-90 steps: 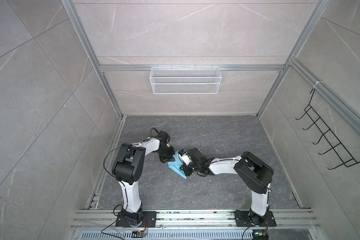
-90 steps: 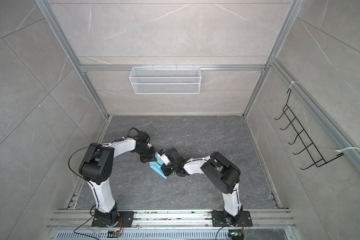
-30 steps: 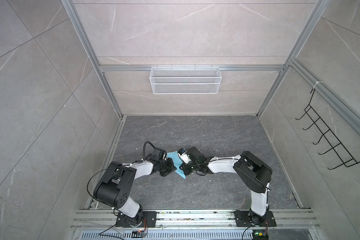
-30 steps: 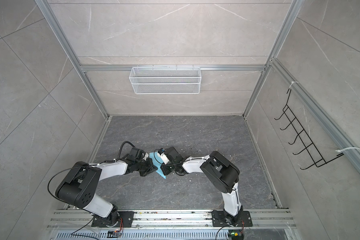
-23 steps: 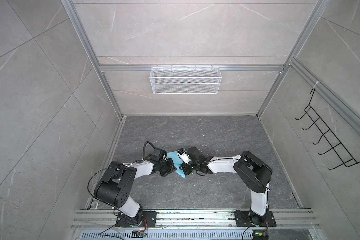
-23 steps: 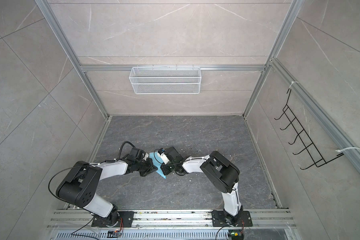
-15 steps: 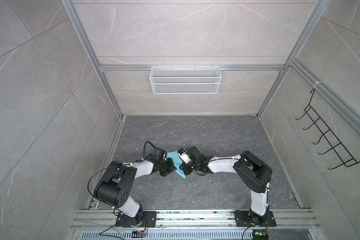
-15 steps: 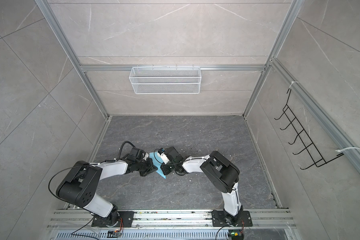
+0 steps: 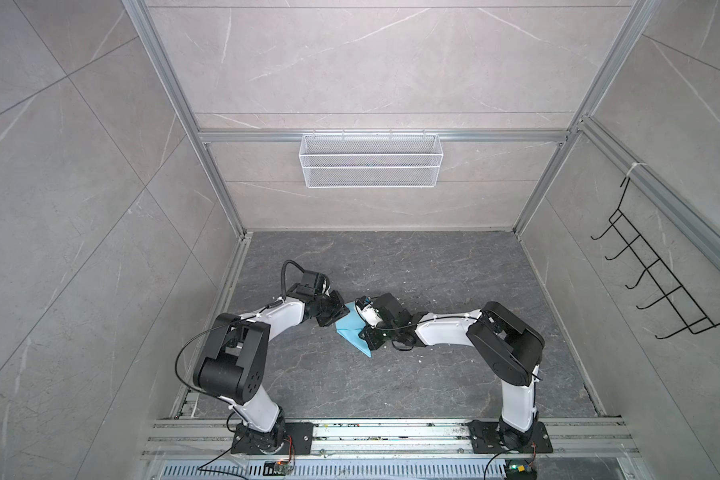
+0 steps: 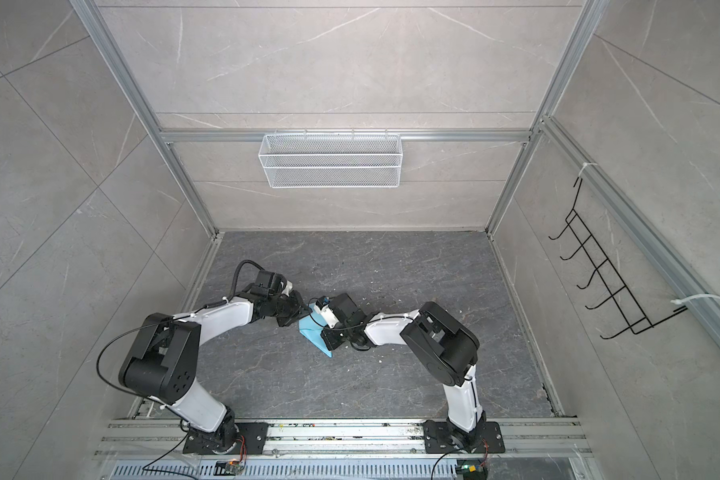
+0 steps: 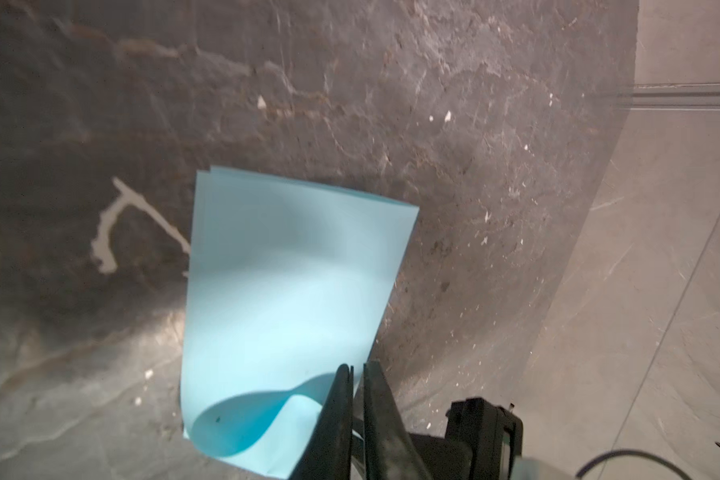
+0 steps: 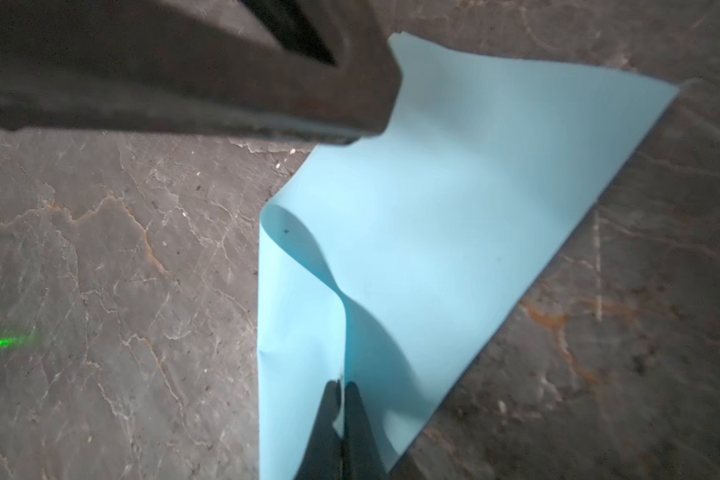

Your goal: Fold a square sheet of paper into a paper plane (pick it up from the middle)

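The square sheet of paper (image 9: 350,334), folded over into a loose wedge, has stayed put on the dark floor (image 9: 433,270), well in front of the wire basket (image 9: 370,160). My right gripper (image 12: 341,386) is clamped tight on a raised ridge of the sheet on the side away from the basket. The left gripper (image 11: 357,368), at the sheet's basket-side corner, has just eased from closed to a narrow slit and drifted slightly toward the basket, and I cannot tell whether it still pinches the edge. I read this as the left letting go to re-grip, so the fold remains soft and uncreased.
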`<state>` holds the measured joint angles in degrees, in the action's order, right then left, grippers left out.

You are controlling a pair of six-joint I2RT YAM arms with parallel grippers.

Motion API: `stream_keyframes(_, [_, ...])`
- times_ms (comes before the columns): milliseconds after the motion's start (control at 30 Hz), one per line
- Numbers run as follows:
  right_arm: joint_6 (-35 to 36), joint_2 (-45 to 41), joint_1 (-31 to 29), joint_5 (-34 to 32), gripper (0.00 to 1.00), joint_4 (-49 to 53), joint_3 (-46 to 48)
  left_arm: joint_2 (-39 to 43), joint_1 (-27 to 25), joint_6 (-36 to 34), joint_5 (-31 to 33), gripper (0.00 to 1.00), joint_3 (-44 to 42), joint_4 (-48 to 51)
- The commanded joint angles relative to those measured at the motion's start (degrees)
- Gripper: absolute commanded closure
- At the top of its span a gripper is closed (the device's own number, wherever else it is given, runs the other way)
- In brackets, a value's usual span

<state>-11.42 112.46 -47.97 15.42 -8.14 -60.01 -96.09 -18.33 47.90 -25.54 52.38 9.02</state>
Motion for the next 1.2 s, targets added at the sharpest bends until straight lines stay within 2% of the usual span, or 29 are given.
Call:
stream_keyframes(0, [-0.71,1.9,0.54,-1.49,1.0,3.91,0.48,-3.49,-0.04,-2.32,1.3,0.88,2.25,5.16])
stream_keyframes(600, [-0.91,-1.15,0.54,-2.47,1.0,4.44,-0.04,-7.8,-0.03,-4.11,4.37,0.95,3.8,11.64])
stream_keyframes(1000, [-0.8,-0.87,0.57,-2.76,1.0,4.78,-0.02,-8.42,0.01,-4.96,4.15,0.96,4.58,12.05])
stream_keyframes(1167, [-0.8,0.19,0.52,-2.42,1.0,5.19,-0.23,-6.36,-0.02,-5.1,2.49,0.96,5.73,11.9])
